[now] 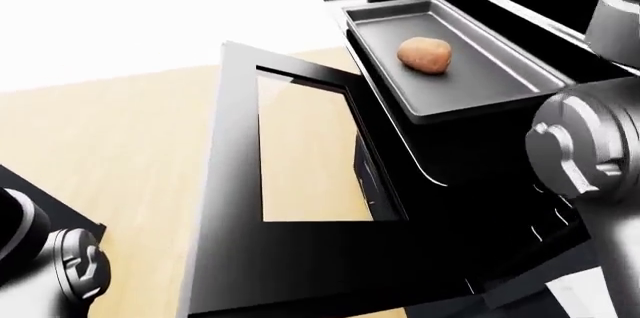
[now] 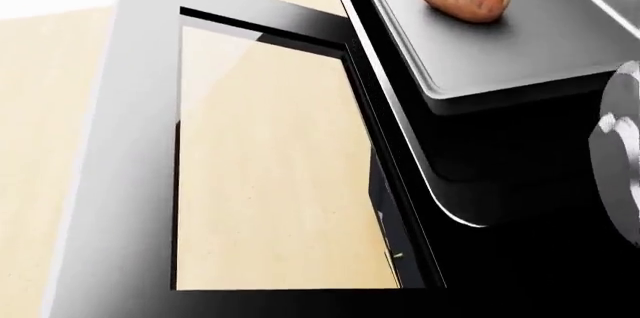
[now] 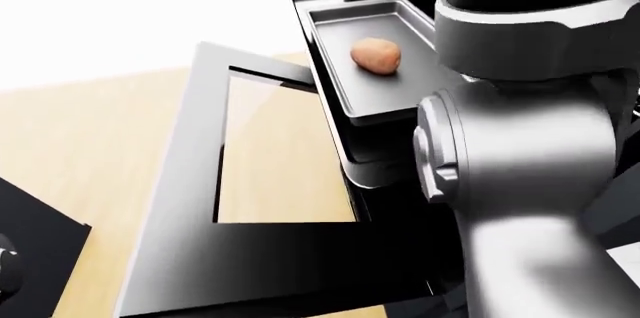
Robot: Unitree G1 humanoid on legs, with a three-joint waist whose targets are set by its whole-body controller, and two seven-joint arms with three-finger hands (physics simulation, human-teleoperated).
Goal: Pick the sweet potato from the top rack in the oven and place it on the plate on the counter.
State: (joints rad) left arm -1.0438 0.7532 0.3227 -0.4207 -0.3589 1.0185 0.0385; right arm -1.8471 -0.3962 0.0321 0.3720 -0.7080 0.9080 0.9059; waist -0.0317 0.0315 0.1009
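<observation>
While head view crops it, we see the brown lumpy sweet potato [image 1: 424, 55] on the whole grey metal tray [image 1: 500, 78] left-eye; fingers' state: cannot tell.

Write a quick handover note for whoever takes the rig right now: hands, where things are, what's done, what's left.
Hands: neither hand's fingers show; only arm joints at the views' edges, so their state is unknown.
Things: the sweet potato lies untouched on the baking tray, which sticks out of the oven. The oven door hangs open, the wood floor showing through its window. Plate and counter are out of view.
Done: oven open.
Left: grasp the potato, find the plate, place it.
</observation>
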